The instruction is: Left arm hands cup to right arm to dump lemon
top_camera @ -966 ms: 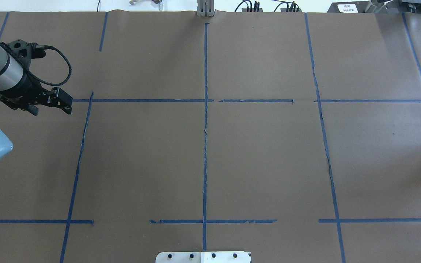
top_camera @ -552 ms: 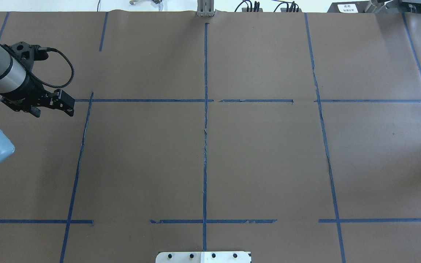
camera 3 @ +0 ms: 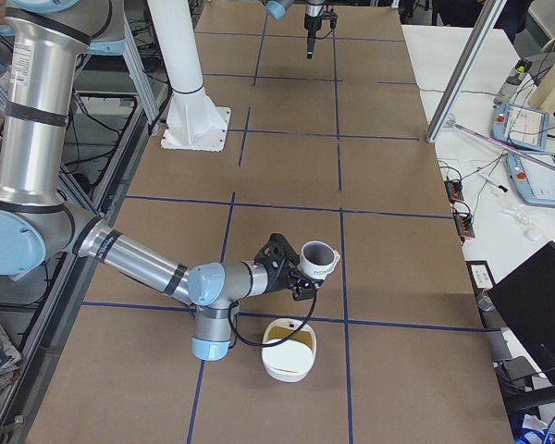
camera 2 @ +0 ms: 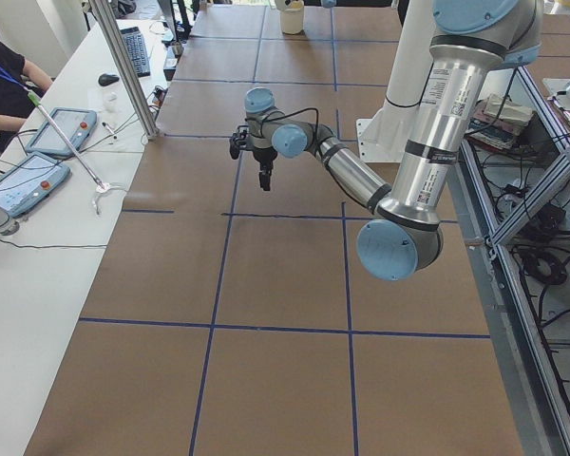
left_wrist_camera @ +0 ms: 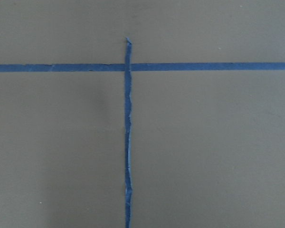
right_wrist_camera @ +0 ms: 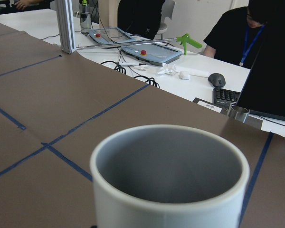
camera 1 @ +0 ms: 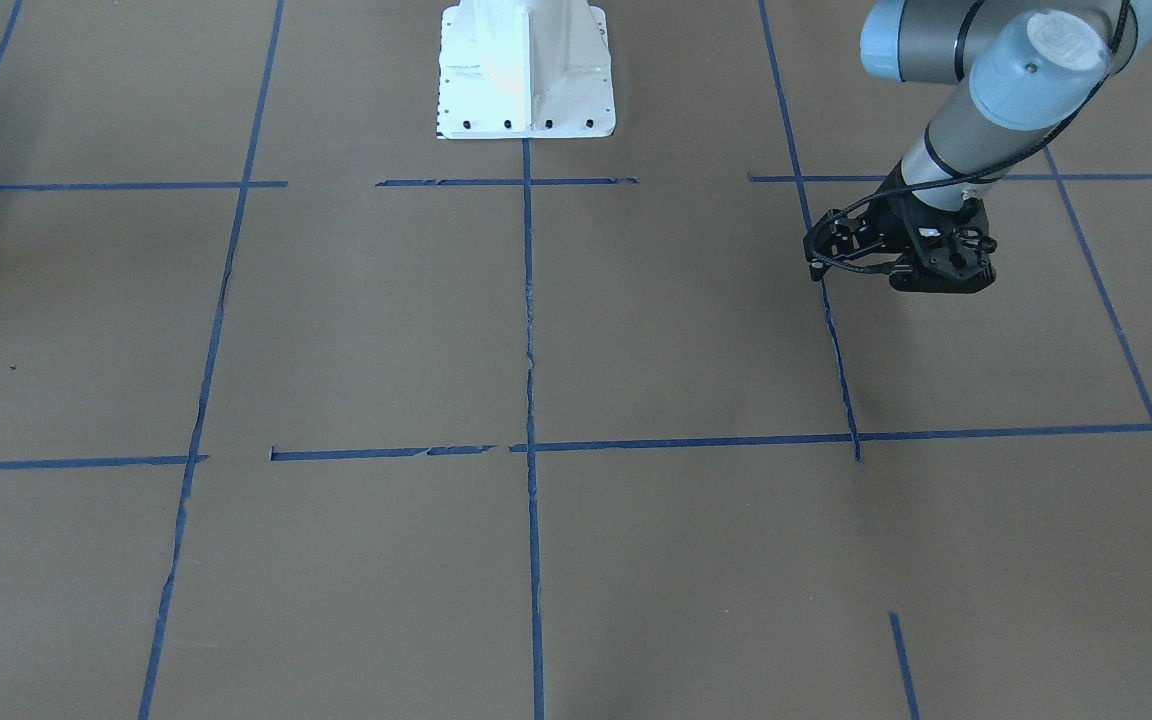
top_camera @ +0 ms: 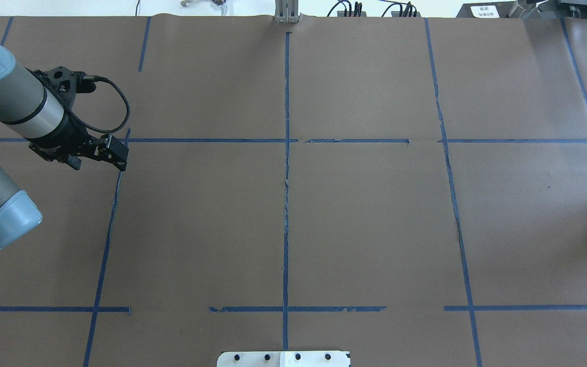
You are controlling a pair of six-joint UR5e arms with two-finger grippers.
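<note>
Nothing legible in any view. White label [top_camera: 482, 10] past the far edge of the tabletop [top_camera: 375, 229] carries print, too small to read. Cup [camera 3: 319, 258] has dark marks on its side in the right-end view, also unreadable.

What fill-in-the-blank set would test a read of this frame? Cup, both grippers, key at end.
1. The cup is ___ inside.
2. The left gripper holds ___.
3. Of the two arms, only the ___ one shows in the overhead view.
4. In the exterior right view, the right gripper has the cup near a cream ___.
Missing: empty; nothing; left; bowl.
</note>
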